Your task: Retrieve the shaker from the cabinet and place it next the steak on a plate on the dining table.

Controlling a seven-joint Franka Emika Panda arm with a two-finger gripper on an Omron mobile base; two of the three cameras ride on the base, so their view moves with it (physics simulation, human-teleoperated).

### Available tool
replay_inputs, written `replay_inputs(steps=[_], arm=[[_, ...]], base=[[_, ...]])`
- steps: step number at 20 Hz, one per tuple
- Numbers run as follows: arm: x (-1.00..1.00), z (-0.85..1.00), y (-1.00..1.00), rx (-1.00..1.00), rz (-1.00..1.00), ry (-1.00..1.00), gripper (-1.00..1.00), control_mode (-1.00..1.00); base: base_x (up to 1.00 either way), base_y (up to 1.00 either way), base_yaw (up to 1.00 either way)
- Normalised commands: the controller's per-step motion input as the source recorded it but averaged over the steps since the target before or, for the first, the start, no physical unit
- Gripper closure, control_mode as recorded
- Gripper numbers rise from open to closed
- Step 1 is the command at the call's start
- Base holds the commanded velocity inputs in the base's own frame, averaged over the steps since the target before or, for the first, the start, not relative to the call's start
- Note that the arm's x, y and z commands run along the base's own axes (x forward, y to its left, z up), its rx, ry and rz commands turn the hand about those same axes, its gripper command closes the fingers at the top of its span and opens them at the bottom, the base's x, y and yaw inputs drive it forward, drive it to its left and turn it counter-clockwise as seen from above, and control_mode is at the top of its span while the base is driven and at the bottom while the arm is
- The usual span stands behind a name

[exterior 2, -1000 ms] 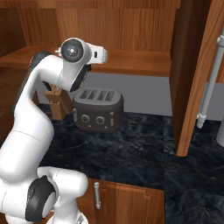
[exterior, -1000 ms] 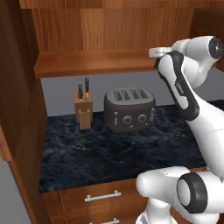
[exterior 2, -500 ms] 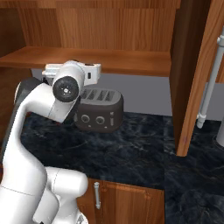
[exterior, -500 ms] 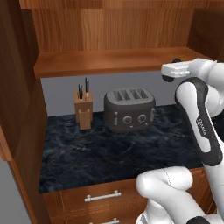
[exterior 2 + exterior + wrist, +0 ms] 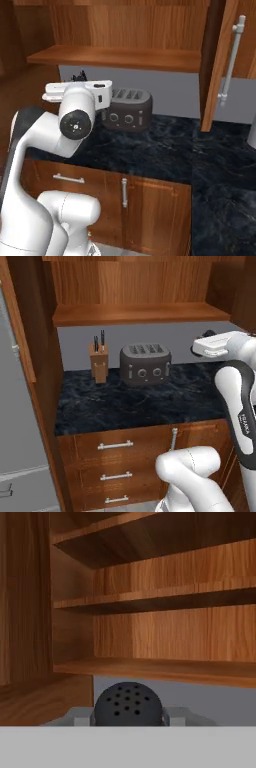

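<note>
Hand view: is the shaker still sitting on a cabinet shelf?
No, the shaker's perforated black top sits right at the gripper, out in front of the cabinet's bare shelves.

We see a dark four-slot toaster [image 5: 145, 363] on the black marble counter [image 5: 140, 403], a wooden knife block [image 5: 99, 362] just beside the toaster, drawers [image 5: 116, 461] below.

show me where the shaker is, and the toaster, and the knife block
shaker [image 5: 128, 704]: hand view, on its perforated dark top, between the gripper's fingers.
toaster [image 5: 145, 364]: left base view, on its front face above the knobs.
knife block [image 5: 99, 362]: left base view, on its wooden front.
</note>
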Motion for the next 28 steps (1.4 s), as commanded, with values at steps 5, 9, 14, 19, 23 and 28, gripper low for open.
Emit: replay_inputs(steps=[5, 9, 14, 19, 23, 28], arm=[[0.0, 0.0, 0.0, 0.0, 0.0, 0.0, 1.0, 1.0], [0.0, 0.0, 0.0, 0.0, 0.0, 0.0, 1.0, 1.0], [0.0, 0.0, 0.0, 0.0, 0.0, 0.0, 1.0, 1.0], [0.0, 0.0, 0.0, 0.0, 0.0, 0.0, 1.0, 1.0], [0.0, 0.0, 0.0, 0.0, 0.0, 0.0, 1.0, 1.0], [0.0, 0.0, 0.0, 0.0, 0.0, 0.0, 1.0, 1.0]], base=[[-0.67, 0.0, 0.41], [-0.47, 0.0, 0.68], [-0.31, 0.0, 0.74], [-0.31, 0.0, 0.71], [-0.27, 0.0, 0.6], [-0.31, 0.05, 0.59]])
